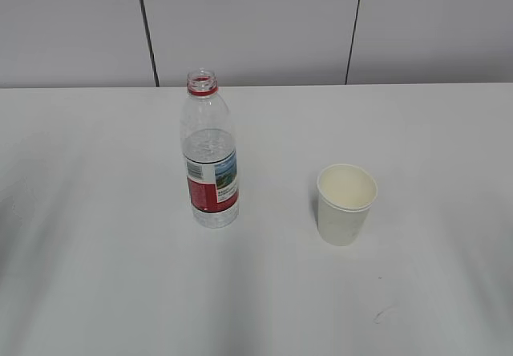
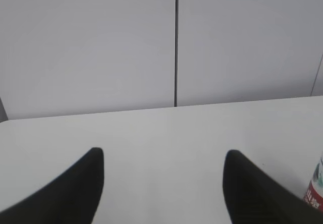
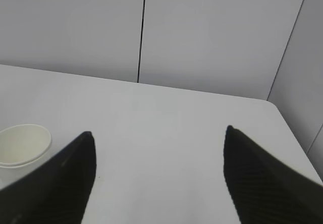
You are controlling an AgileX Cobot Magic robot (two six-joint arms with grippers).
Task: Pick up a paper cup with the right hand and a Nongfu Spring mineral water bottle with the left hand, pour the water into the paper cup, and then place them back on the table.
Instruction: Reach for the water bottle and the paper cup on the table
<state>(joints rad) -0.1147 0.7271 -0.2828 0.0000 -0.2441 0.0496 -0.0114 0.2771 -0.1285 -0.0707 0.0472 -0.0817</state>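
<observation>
White table (image 1: pixel 96 292) – bottle (image 1: pixel 212 155), cup (image 1: pixel 345 204) upright, apart; both pincers (image 2: pixel 164 183) (image 3: pixel 159 178) spread wide.

Bare bench (image 1: pixel 96 292) all around; only the bottle (image 1: pixel 212 159) centre-left and the cup (image 1: pixel 345 204) centre-right stand up, well apart.

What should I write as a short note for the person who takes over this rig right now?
Left end effector: open, holding nothing; the Nongfu Spring bottle is just at its right edge.
Right end effector: open, holding nothing; the paper cup is at its left.
Bottle stands upright and uncapped on the table, partly filled. Cup stands upright to the right of it, apart.
Done: nothing visibly.
Left: grasp both, pour, set both back.
</observation>
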